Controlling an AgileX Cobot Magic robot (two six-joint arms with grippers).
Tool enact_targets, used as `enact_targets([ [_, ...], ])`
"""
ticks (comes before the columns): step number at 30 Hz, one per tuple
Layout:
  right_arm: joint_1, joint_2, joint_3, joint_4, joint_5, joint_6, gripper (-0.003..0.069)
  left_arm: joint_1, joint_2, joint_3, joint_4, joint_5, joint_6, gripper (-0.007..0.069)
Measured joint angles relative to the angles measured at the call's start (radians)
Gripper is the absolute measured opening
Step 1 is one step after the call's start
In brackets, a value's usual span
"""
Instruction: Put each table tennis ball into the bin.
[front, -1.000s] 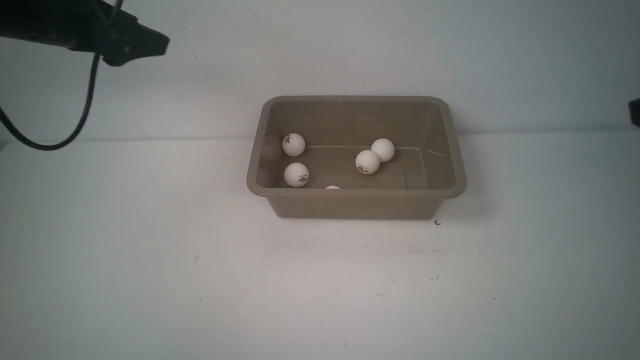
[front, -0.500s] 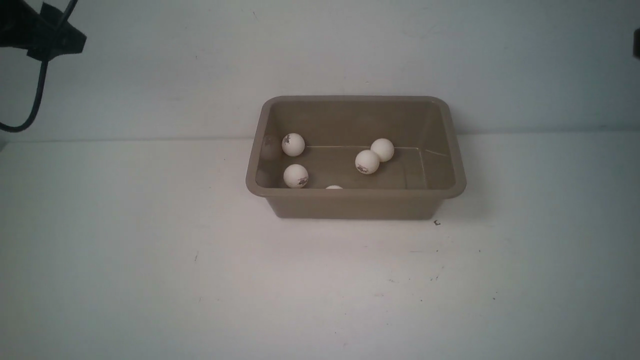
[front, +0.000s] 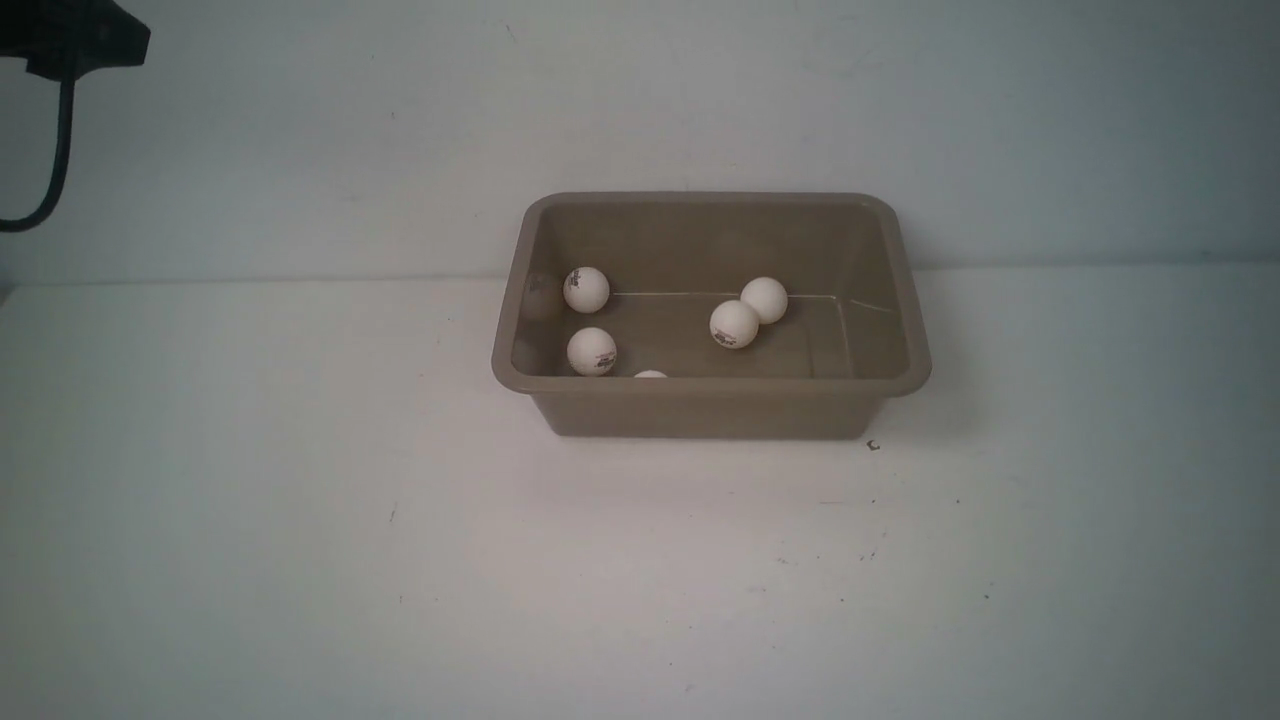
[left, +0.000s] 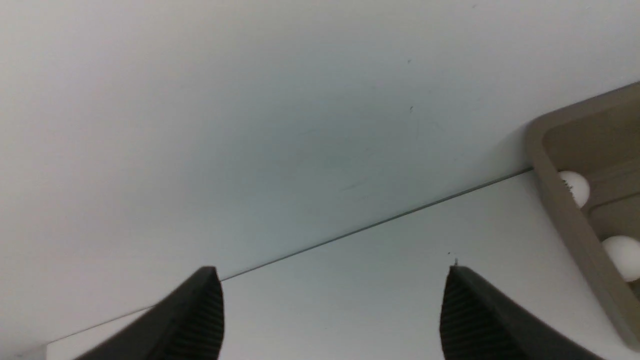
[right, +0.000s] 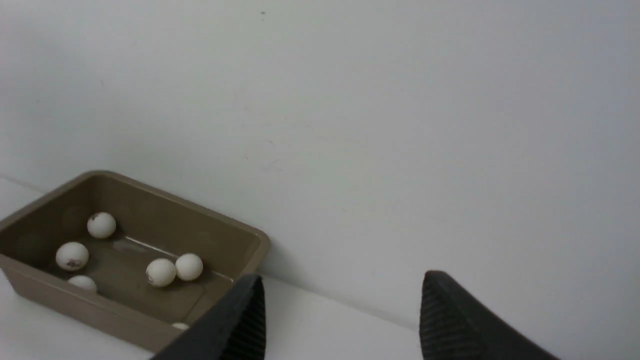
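Observation:
The taupe bin (front: 700, 385) stands at the back middle of the white table. Inside lie several table tennis balls: two near its left wall (front: 586, 289) (front: 592, 351), a touching pair in the middle (front: 735, 324) (front: 765, 299), and one half hidden behind the front wall (front: 650, 375). Only a dark end of my left arm (front: 80, 40) shows, in the top left corner. My left gripper (left: 332, 272) is open and empty, left of the bin (left: 565, 220). In the right wrist view my right gripper (right: 345, 276) is open and empty, right of the bin (right: 130, 320).
A pale wall rises right behind the bin. A black cable (front: 50, 170) hangs from the left arm at the far left. Small dark specks (front: 873, 445) mark the table in front of the bin.
My left arm has drawn back to the left and up, almost out of the front view. The right arm's tip has left the right edge. The ball by the front wall rolled slightly left.

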Motion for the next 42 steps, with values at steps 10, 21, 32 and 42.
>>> enact_targets([
  [10, 0.157, -0.153, 0.36, -0.019, -0.098, 0.012, 0.0388, -0.024, -0.018, 0.0, -0.103, 0.043, 0.012, 0.052],
  [21, 0.214, -0.328, 0.608, -0.031, -0.115, 0.122, 0.0388, -0.153, -0.018, 0.0, -0.11, 0.06, 0.013, 0.052],
  [32, 0.214, -0.348, 0.684, -0.01, -0.221, 0.128, 0.0388, -0.186, -0.018, 0.0, -0.138, 0.057, 0.013, 0.052],
  [42, 0.214, -0.348, 0.684, 0.013, -0.248, 0.136, 0.0388, -0.186, -0.018, 0.0, -0.211, 0.061, 0.057, 0.052],
])
